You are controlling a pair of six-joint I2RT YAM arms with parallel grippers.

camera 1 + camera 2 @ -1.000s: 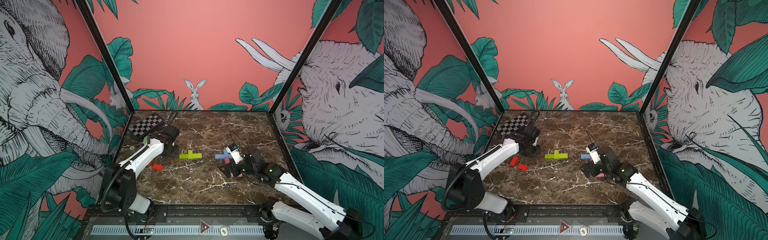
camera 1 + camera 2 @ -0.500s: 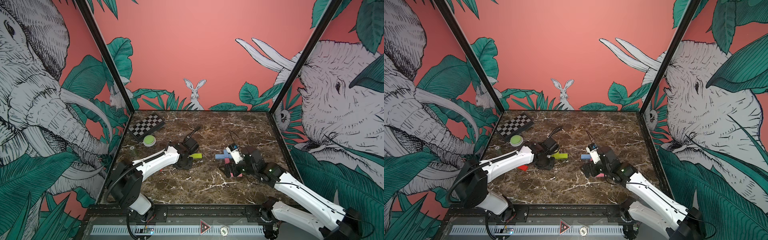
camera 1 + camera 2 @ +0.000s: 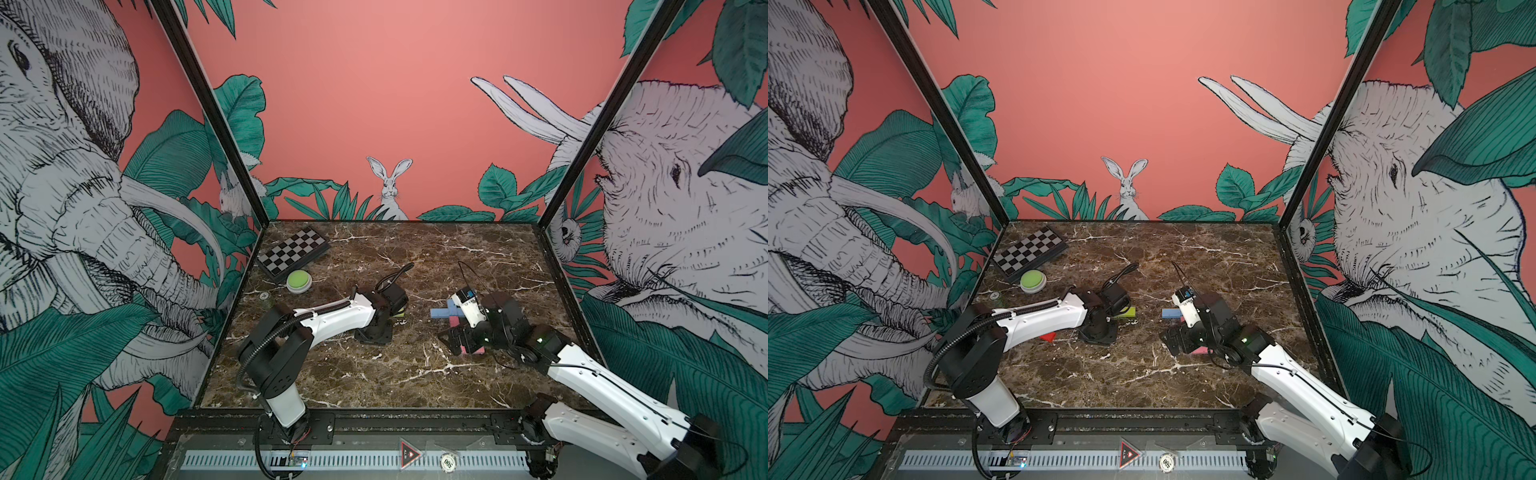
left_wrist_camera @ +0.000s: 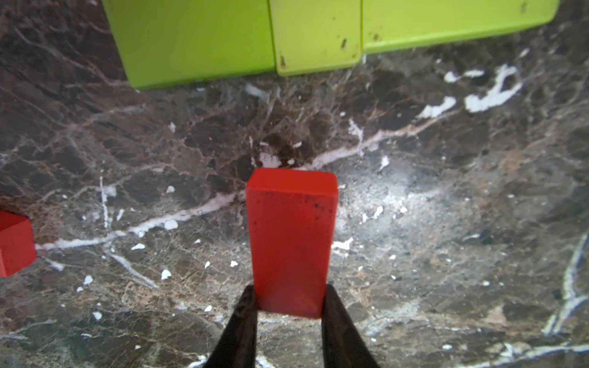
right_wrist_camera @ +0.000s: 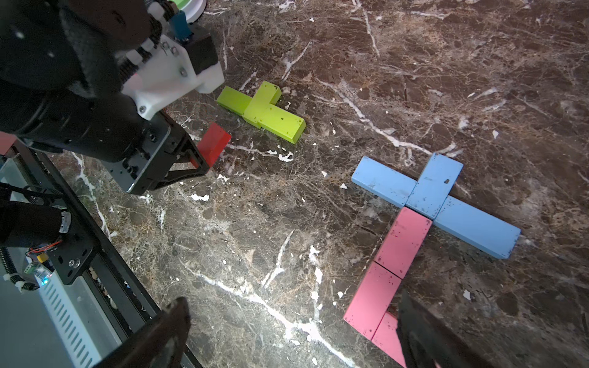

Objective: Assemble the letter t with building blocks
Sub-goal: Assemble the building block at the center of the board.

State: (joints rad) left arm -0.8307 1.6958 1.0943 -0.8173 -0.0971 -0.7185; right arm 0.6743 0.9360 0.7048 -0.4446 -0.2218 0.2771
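Note:
My left gripper (image 4: pixel 288 306) is shut on one end of a red block (image 4: pixel 291 235). The block's free end points at a T of lime green blocks (image 4: pixel 287 35), with a gap of bare marble between. The right wrist view shows the same red block (image 5: pixel 214 143) short of the green blocks (image 5: pixel 261 110). A second red block (image 4: pixel 14 243) lies off to the side. My right gripper (image 5: pixel 293 304) stands open and empty beside a row of pink blocks (image 5: pixel 395 264) that meets a crossbar of light blue blocks (image 5: pixel 433 197). One right finger (image 5: pixel 424 328) overlaps the row's near end.
A black-and-white chequered board (image 3: pixel 294 250) lies at the back left, with a round green-topped white button (image 3: pixel 299 281) in front of it. In both top views the left gripper (image 3: pixel 376 332) sits low at mid-table and the right gripper (image 3: pixel 455 343) is held higher. A black rail (image 5: pixel 95 242) borders the table's front edge.
My left arm has swung from beside the chequered board to the right and forward, uncovering the button, and is now just in front of the green blocks. The right arm has not moved.

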